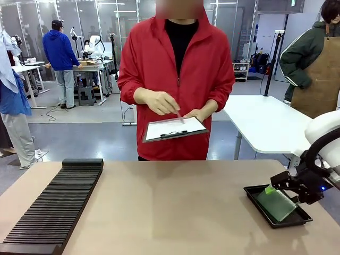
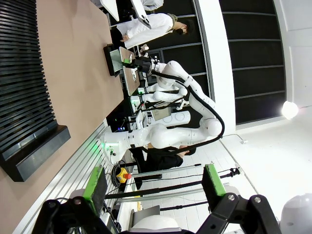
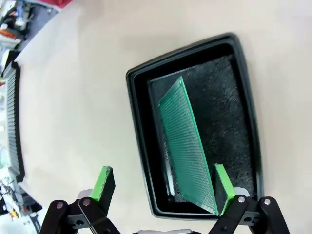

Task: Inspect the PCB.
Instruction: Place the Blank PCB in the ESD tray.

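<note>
Nearest in the right wrist view: right pincer [image 3: 163, 184], fingers spread wide, nothing pinched. One pad [image 3: 222, 183] sits just beside the PCB's near corner; can't tell if it touches. The other pad is over bare worktop outside the tray.

PCB [image 3: 187, 151] lies in the black tray [image 3: 139, 126], tilted, one long edge propped up toward the tray's wall, other edge down on the dark liner. In the front view, tray [image 1: 254, 192] is at the robot's right, near the worktop's [image 1: 175, 207] edge, board [image 1: 277, 203] in it under the pincer [image 1: 277, 184].

Handling, prob.: thin, stiff, light, smooth-faced, so likely slippery if pinched flat; bends little but edges & perforated face could scratch. Best hold looks like across the thickness at the raised long edge, since it stands clear of the liner. Tray wall is close to that edge & may block one finger.

Left pincer [image 2: 153, 184]: fingers wide apart, empty, held off the worktop.

Farther: ribbed black rack [image 1: 53, 207] at robot's left, well apart from tray. Beyond the worktop, person w/ clipboard [image 1: 174, 129], one hand [image 1: 162, 102] over it.
</note>
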Robot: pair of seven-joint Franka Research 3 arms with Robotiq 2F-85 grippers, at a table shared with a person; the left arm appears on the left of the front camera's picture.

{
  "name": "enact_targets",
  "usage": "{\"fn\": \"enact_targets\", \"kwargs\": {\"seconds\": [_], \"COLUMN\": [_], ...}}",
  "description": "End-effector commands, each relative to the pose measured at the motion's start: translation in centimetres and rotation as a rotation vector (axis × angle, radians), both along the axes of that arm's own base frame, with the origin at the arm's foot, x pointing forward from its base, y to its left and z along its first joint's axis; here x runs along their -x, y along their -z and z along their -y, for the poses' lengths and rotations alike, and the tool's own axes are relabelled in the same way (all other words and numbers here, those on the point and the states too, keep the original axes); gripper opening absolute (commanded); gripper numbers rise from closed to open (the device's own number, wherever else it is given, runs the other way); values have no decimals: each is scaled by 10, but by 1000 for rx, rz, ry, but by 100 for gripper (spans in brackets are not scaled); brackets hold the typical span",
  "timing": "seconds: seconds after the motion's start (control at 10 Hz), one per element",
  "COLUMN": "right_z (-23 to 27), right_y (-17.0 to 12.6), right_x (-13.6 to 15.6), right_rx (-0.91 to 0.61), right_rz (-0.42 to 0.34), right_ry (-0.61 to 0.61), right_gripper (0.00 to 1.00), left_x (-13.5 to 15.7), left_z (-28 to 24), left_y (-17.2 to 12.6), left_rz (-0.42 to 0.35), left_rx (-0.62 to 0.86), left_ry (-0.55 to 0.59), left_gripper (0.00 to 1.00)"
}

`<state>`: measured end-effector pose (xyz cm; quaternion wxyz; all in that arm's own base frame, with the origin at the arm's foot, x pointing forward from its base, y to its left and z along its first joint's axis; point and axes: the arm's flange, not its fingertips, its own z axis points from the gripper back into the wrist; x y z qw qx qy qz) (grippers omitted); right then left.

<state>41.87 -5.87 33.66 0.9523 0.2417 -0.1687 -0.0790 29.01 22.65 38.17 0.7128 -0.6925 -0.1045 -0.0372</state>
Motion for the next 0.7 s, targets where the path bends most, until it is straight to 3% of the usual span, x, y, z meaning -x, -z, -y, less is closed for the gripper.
{"fn": "enact_targets", "kwargs": {"seconds": [0.0,0.2,0.4,0.6], "right_z": [-10,-8,-9,-3], "right_y": [-10,-24,-21,-18], "right_x": [1,2,-1,-5], "right_rx": [73,98,82,79], "right_rz": [-8,8,-13,20], "right_ry": [50,66,85,45], "right_gripper": [100,100,100,100], "left_x": [2,2,2,2], "left_z": [0,0,0,0], "left_y": [-1,-1,-1,-1], "left_rz": [-7,-7,-7,-7], "left_rx": [-6,-6,-6,-6], "left_ry": [3,3,3,3], "left_gripper": [100,100,100,100]}}
